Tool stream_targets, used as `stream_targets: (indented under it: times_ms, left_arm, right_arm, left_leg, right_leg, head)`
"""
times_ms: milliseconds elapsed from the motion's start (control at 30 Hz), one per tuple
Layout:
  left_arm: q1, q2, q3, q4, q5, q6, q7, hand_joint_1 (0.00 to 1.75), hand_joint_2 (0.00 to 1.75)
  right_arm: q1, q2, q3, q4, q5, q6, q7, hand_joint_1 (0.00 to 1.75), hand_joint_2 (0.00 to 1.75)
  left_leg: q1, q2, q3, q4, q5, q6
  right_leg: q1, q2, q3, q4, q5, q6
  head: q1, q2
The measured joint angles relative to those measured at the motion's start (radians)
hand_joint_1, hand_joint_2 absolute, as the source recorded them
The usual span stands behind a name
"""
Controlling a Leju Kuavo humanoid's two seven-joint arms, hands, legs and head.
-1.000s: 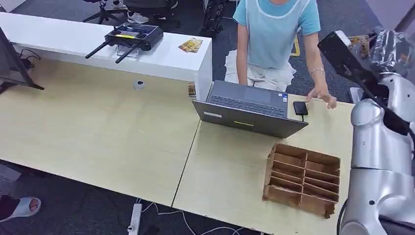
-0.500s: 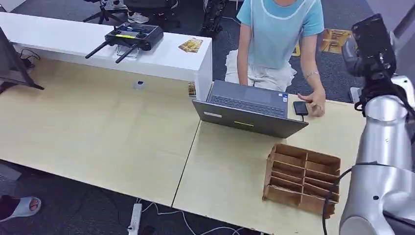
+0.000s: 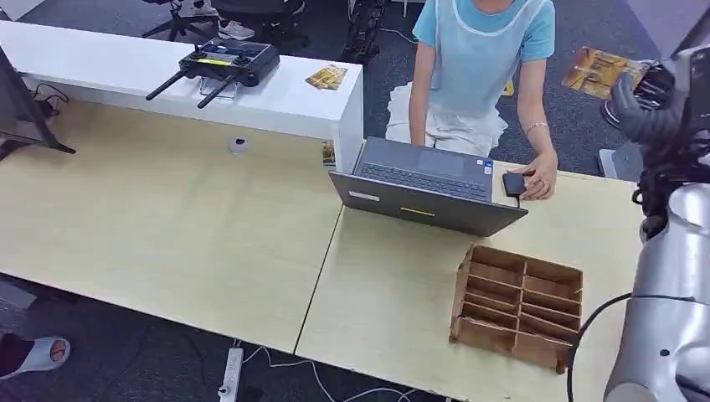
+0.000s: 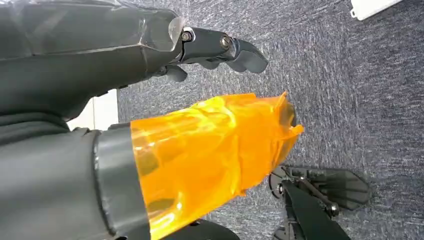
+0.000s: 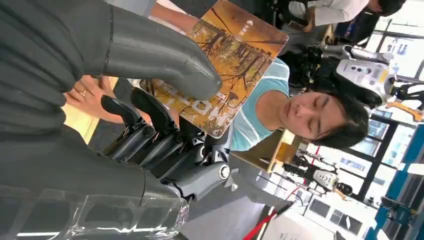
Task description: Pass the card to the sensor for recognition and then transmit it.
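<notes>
right hand (image 5: 150,115) fingers pinch card (image 5: 220,65), raised well above sensor (image 3: 513,184) | left hand (image 4: 150,60) fingers empty, apart | risk: thin pinch, card may slip

The card (image 5: 227,65), held in the right hand (image 5: 150,100), carries pale print over an autumn-tree picture: large characters near its lower edge that look like "10" but cannot be read with certainty, and a small white arrow-like mark near its top corner. The laptop (image 3: 427,186) has a small blue sticker at its right corner, too small to read.
</notes>
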Motion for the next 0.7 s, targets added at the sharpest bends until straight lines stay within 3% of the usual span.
stream_targets:
  times_ms: [333,700]
  left_arm:
    - [0.0,0.0,0.015,0.0,0.015,0.008,0.0,0.0,0.0]
    - [0.001,-0.002,0.034,0.0,0.039,0.021,-0.001,0.0,0.0]
  right_arm:
    - [0.117,-0.091,0.006,-0.076,-0.157,0.069,-0.027,1.75,1.75]
    - [0.336,-0.2,0.029,-0.24,-0.278,0.063,-0.062,1.75,1.75]
  left_leg:
    - [0.0,0.0,0.0,0.0,0.0,0.0]
    - [0.0,-0.001,0.0,0.0,-0.001,0.001]
  right_leg:
    - [0.0,0.0,0.0,0.0,0.0,0.0]
    - [0.0,-0.001,0.0,-0.001,0.0,0.0]
  head:
    - [0.0,0.0]
    - [0.001,0.0]
